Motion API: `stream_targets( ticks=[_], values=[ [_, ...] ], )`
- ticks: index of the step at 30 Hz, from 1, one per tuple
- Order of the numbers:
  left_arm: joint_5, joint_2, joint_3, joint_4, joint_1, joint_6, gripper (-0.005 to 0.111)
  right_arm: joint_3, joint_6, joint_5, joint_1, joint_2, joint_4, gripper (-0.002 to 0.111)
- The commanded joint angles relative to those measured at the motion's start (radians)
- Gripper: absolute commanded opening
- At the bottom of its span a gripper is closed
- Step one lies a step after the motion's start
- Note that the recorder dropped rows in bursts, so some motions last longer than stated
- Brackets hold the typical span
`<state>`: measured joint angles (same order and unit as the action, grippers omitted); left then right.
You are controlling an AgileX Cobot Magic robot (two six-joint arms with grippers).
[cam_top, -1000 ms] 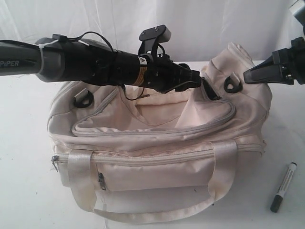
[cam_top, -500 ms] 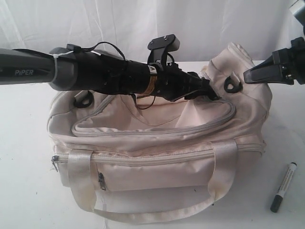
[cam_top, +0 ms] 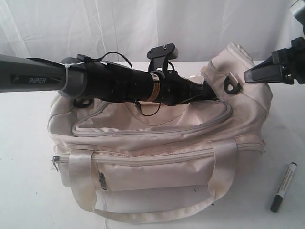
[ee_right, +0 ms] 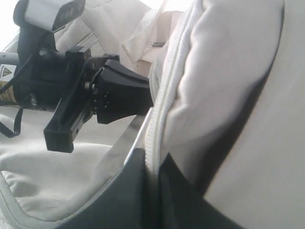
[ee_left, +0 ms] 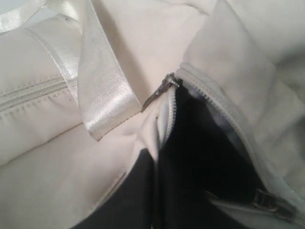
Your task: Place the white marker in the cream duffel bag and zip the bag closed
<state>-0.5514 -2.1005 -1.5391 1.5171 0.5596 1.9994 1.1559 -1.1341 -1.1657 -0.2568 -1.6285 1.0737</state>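
The cream duffel bag (cam_top: 157,157) sits mid-table, its curved top flap (cam_top: 152,125) lying slack. The white marker (cam_top: 283,187) lies on the table to the right of the bag's front, apart from both grippers. My left gripper (cam_top: 212,93) reaches across the bag's top to its right end. There it is shut (ee_left: 156,152) on the pale zip edge, just below a grey zipper pull (ee_left: 161,91). My right gripper (cam_top: 247,76) comes in from the right and is shut (ee_right: 152,164) on the white zip tape (ee_right: 159,107) of the bag's raised right end.
A white backdrop hangs behind the white table (cam_top: 28,191). The bag's webbing handle (cam_top: 143,214) droops over the front. A black strap loop (cam_top: 232,86) sits between the two grippers, and another (cam_top: 85,102) under the left arm.
My left arm has dropped and pushed further right onto the bag's top. Its jaws have shut on the zip edge, and the flap now lies flatter. The right arm has not moved.
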Motion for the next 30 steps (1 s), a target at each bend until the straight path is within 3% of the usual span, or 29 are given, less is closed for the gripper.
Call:
stream_targets(
  ticks=[1, 10, 16, 20, 22, 26, 30],
  values=[
    [0.025, 0.055, -0.022, 0.036, -0.018, -0.036, 0.0, 0.006, -0.002, 0.003, 0.001, 0.011, 0.011, 0.0],
    [-0.065, 0.103, -0.027, 0.227, -0.14, 0.118, 0.0, 0.006, 0.1, 0.145, 0.001, 0.011, -0.147, 0.0],
    [-0.086, 0.111, -0.027, 0.227, -0.155, 0.116, 0.0, 0.006, 0.259, 0.267, -0.002, 0.011, -0.346, 0.0],
    [-0.108, 0.111, -0.027, 0.227, -0.155, 0.116, 0.0, 0.007, 0.222, 0.211, -0.002, 0.018, -0.269, 0.0],
    [-0.112, 0.111, -0.027, 0.227, -0.155, 0.116, 0.0, 0.007, 0.133, 0.166, -0.002, 0.046, -0.142, 0.007],
    [-0.135, 0.111, -0.027, 0.227, -0.155, 0.116, 0.0, 0.007, 0.15, 0.208, -0.002, 0.1, -0.176, 0.024],
    [-0.158, 0.111, -0.027, 0.227, -0.155, 0.116, 0.0, 0.007, 0.171, 0.233, -0.002, 0.145, -0.216, 0.031]
  ],
)
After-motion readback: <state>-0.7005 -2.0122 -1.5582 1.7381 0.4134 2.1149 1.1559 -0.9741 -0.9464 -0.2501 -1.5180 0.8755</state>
